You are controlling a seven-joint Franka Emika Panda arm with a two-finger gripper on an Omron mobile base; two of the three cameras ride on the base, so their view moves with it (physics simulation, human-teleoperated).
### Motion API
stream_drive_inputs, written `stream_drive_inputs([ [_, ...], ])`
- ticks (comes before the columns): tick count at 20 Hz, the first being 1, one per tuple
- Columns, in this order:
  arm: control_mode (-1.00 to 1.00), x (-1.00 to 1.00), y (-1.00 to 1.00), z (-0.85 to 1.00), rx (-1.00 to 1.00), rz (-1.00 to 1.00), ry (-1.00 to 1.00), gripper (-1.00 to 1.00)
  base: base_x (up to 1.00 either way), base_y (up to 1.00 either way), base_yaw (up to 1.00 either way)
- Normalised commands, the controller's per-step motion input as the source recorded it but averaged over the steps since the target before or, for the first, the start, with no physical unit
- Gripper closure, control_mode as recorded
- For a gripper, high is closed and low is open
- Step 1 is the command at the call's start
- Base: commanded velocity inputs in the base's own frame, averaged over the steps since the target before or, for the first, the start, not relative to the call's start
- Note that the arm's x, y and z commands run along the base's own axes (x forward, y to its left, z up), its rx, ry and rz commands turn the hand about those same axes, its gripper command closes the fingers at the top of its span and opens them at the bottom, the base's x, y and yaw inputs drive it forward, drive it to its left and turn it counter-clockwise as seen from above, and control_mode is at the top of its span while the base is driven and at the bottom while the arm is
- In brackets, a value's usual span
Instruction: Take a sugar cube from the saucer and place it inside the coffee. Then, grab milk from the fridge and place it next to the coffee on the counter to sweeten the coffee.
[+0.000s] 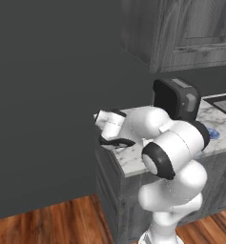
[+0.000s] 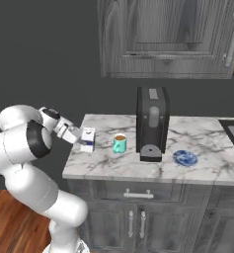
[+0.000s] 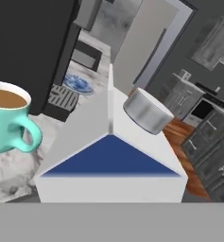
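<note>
The pincer [image 2: 82, 137] grips the milk [image 2: 88, 139] by its sides on the tabletop [image 2: 202, 163], coffee [image 2: 119, 143] just beyond. Light, stiff carton, probably tippy; hold it mid-body.

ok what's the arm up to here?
The gripper is at the milk, which stands upright on the counter near its left end, just left of the coffee. The cup has brown liquid in it. Behind and right of the cup is the black coffee machine, and the saucer lies further right. Whether the jaws grip the carton or have let go cannot be told from these views.
</note>
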Motion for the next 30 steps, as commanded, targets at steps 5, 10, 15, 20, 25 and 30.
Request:
stream_drive_inputs([
  [5, -1.0, 0.25, -0.19, -0.12, -0.02, -0.01, 0.08, 1.0, 0.0, 0.0, 0.0],
  [10, -1.0, 0.3, -0.24, -0.03, -0.02, -0.04, 0.02, 1.0, 0.0, 0.0, 0.0],
  [15, -1.0, 0.29, -0.04, -0.19, -0.05, -0.02, 0.0, 1.0, 0.0, 0.0, 0.0],
  [20, -1.0, 0.05, 0.0, -0.35, -0.04, 0.0, 0.02, 1.0, 0.0, 0.0, 0.0],
  [25, -1.0, 0.12, 0.0, -0.31, -0.03, -0.01, 0.03, 1.0, 0.0, 0.0, 0.0],
  [30, -1.0, 0.29, 0.0, 0.0, 0.0, -0.04, 0.0, 1.0, 0.0, 0.0, 0.0],
])
